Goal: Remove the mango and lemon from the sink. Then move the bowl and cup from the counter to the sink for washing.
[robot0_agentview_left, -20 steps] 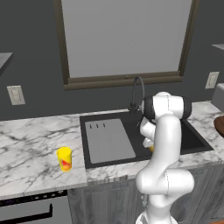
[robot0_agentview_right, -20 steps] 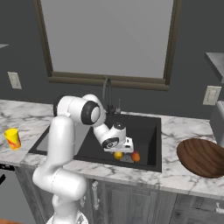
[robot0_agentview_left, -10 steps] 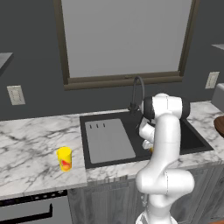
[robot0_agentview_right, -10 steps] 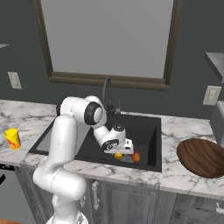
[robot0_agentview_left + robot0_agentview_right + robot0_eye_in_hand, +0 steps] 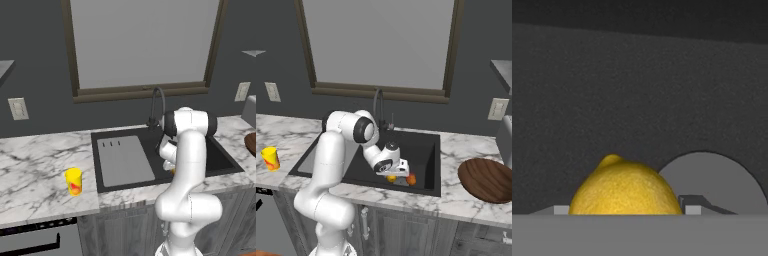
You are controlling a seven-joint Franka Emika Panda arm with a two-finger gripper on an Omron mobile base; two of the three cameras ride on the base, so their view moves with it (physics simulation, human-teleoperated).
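In the sink, on the black floor near its front wall, I see the lemon with the mango just beside it to the right. The fingers are down over the lemon. In the hand view the lemon sits low and centred, with a finger tip close on either side of it; I cannot tell whether the tips touch it or whether it is gripped. Behind it there is the round grey drain.

The grey drainboard lies in the sink's left half, and the dark faucet arches up from the back edge. The arm bends down from its shoulder into the basin.

On the desk left of the sink stands the yellow cup, upright, near the front edge. On the right stretch of desk lies the wooden bowl, well apart from the sink.
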